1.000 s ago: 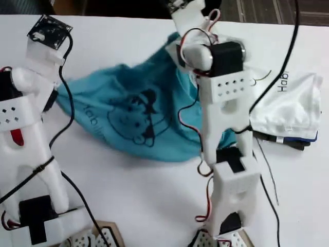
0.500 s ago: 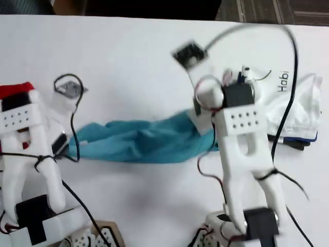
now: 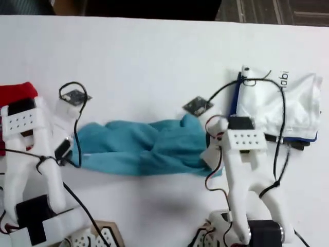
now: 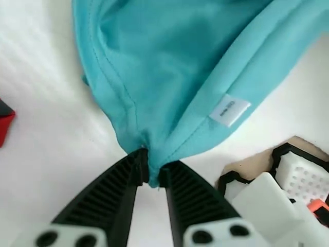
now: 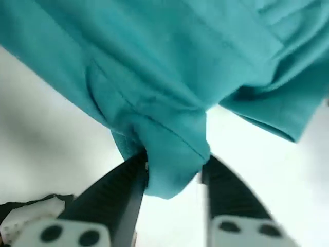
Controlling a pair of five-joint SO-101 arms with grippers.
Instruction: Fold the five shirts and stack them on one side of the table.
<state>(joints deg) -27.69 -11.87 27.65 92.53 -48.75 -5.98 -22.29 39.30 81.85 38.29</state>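
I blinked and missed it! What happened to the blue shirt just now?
The shirt lay spread out with its picture showing. Both arms pulled back toward their bases, and now it is bunched into a long band nearer them, stretched between the left gripper and the right gripper, the left shut on one end, the right open around the other. The folded stack at the right stayed put.

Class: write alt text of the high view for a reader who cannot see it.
A teal shirt is stretched into a band across the white table, its left end clamped by the left gripper and its right end between the right gripper's open fingers. A folded white shirt tops a stack at the right edge; red cloth sits at the left edge.
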